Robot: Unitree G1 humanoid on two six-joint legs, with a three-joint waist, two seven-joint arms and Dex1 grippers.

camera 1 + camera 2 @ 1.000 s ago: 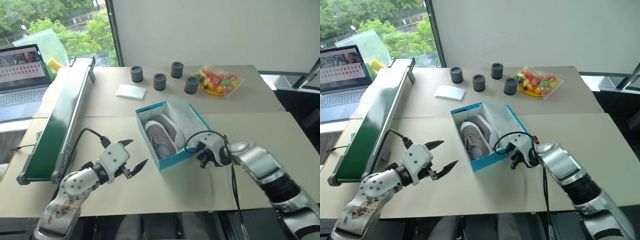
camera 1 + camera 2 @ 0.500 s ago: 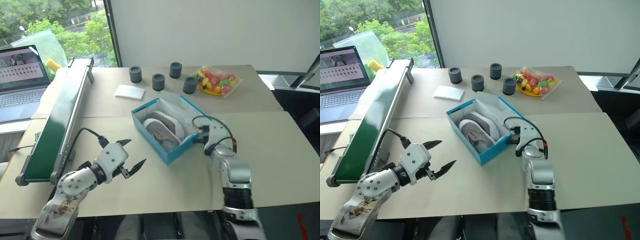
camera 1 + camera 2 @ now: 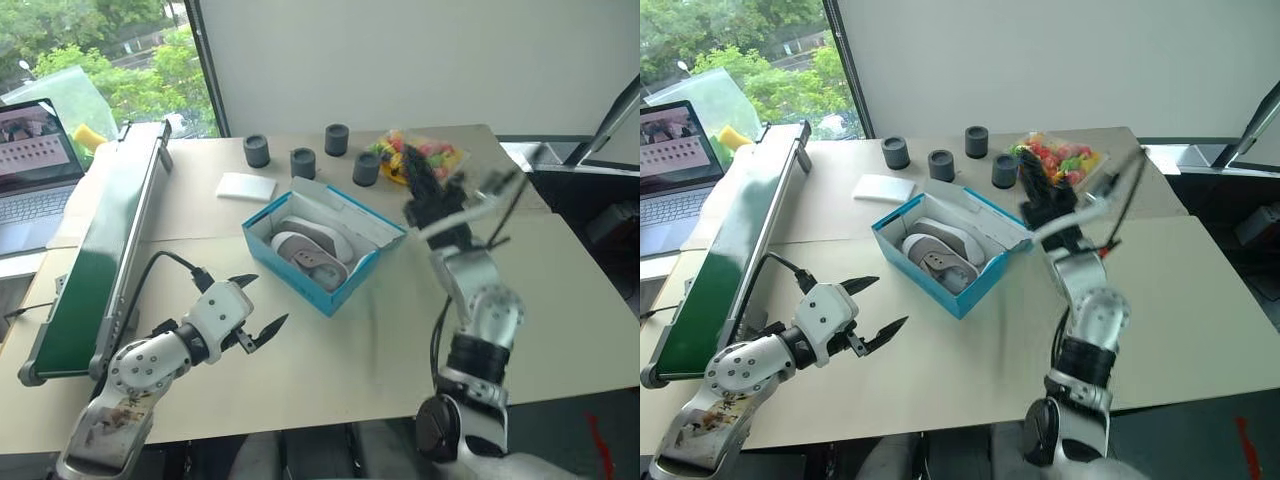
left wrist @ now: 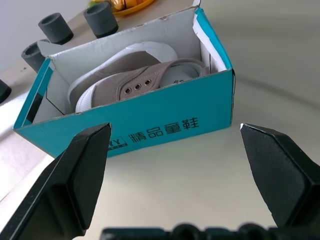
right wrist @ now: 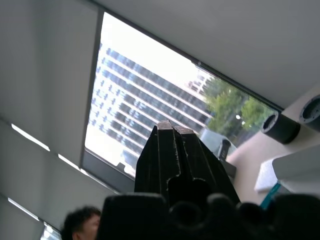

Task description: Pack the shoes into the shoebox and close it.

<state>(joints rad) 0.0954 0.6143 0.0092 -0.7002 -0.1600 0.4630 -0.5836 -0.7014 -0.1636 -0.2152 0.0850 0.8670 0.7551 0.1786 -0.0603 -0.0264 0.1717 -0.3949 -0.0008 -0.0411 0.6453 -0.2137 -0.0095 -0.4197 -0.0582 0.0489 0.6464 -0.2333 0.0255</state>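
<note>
The teal shoebox (image 3: 322, 283) lies open and askew at the middle of the table, its white inside showing. Both grey-beige shoes (image 3: 305, 250) lie side by side inside it, also seen as shoes (image 4: 132, 85) in the left wrist view. My left gripper (image 3: 257, 306) hovers open and empty above the table, in front of and to the left of the box, pointing at its printed long side (image 4: 150, 132). My right gripper (image 3: 420, 188) is shut on nothing, raised high to the right of the box and pointing upward; its fingers (image 5: 170, 150) press together.
A long green conveyor (image 3: 95, 260) runs along the left, with a laptop (image 3: 30, 165) beyond it. Several dark cylinders (image 3: 303, 162), a white pad (image 3: 246, 186) and a bag of colourful fruit (image 3: 425, 155) lie behind the box. A person's head (image 5: 82, 222) shows.
My right arm has left the box's near right corner and swung up and away, gripper now pointing upward. The box has turned to lie more crosswise. My left gripper stayed put.
</note>
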